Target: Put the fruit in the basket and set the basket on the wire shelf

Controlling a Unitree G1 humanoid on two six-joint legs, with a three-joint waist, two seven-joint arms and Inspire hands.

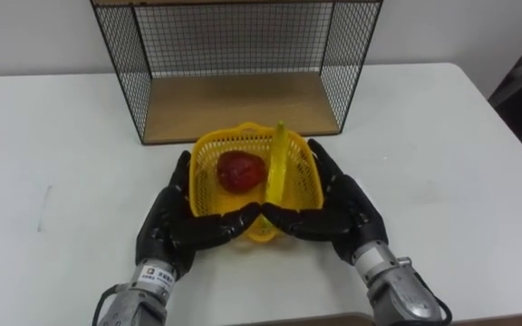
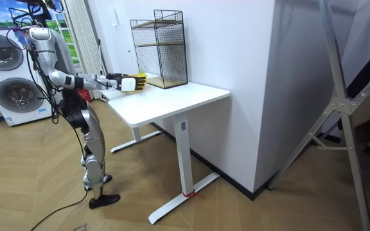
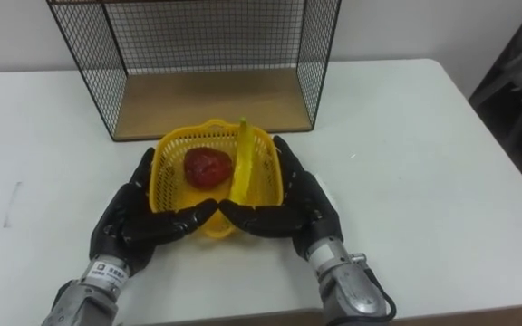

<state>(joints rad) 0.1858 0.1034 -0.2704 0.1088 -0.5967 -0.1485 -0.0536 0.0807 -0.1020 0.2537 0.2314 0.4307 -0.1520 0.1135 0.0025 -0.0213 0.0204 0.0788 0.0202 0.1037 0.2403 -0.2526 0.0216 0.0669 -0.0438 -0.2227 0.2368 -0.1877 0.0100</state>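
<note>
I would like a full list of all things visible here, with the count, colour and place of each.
basket: 1, yellow, held between the hands before the shelf
fruit: 2, one red and one yellow, in the basket
shelf: 1, black wire with wooden board, at the table's back
table: 1, white, by the wall
washers: 2, white, stacked at the room view's left
left robot hand: 1, black, against the basket's left side
right robot hand: 1, black, against the basket's right side
</note>
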